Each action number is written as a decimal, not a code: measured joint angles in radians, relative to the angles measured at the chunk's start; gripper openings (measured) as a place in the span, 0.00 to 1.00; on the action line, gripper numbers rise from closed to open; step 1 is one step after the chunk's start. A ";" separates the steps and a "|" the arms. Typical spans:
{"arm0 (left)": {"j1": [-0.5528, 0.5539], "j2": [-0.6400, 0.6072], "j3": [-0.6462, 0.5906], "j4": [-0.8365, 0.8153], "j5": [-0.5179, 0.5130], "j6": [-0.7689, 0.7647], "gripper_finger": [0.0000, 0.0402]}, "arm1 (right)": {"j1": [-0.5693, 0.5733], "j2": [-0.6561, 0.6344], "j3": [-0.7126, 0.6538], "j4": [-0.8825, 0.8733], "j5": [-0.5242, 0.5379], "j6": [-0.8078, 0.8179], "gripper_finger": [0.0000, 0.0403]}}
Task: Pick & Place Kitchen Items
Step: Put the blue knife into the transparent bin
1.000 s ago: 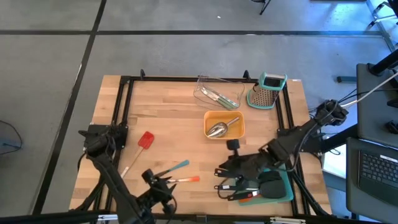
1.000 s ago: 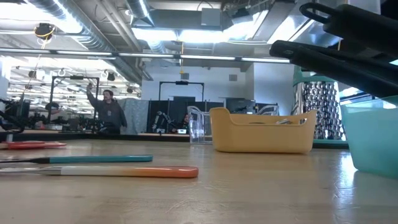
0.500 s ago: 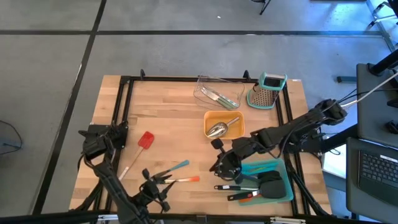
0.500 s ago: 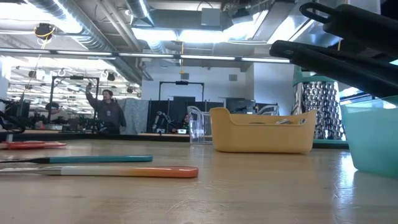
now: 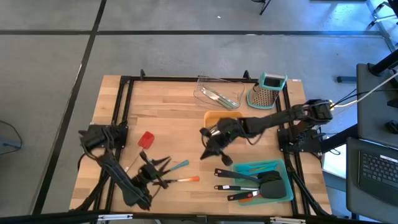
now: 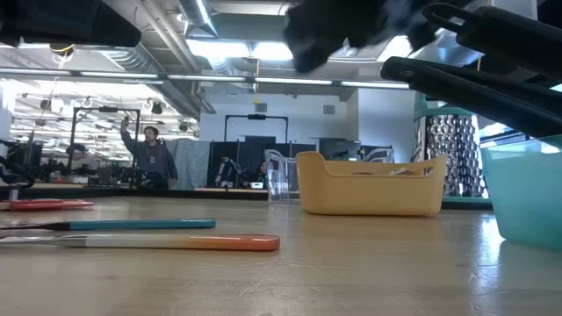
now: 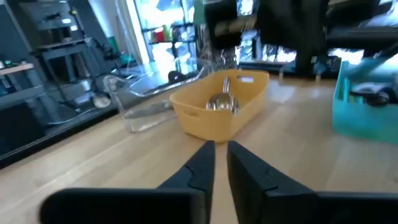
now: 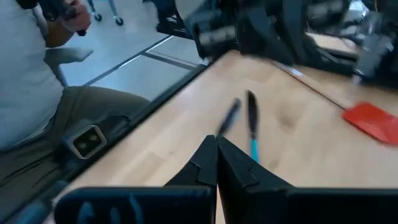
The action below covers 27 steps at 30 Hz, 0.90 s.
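Your left claw, nearly closed and empty, hangs just beside the teal-handled tool; descending could knock it away, while your closed right claw moves.

Your high view hangs above the wooden table, looking straight down, far enough to take in all four edges and both arms. Your low view sits at tabletop height, facing level across the boards into the room; the orange tray it sees mid-distance is the one partly visible from above. Your left wrist view looks low and close toward that same tray. Your right wrist view faces the opposite way, toward the red spatula, also visible overhead.
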 joint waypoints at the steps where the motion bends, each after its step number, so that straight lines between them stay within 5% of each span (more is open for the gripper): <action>1: 0.002 -0.034 -0.043 0.021 -0.011 0.002 0.06 | -0.018 0.017 0.000 0.014 -0.026 0.007 0.01; 14: 0.007 -0.414 -0.475 0.420 -0.036 0.170 0.00 | -0.114 0.054 0.066 -0.051 -0.066 -0.035 0.01; 19: 0.025 -0.434 -0.524 0.671 0.027 0.417 0.00 | -0.114 0.054 0.066 -0.115 -0.066 -0.039 0.01; 27: 0.041 -0.419 -0.693 1.341 0.172 0.876 0.00 | -0.105 0.054 0.066 -0.160 -0.005 -0.063 0.01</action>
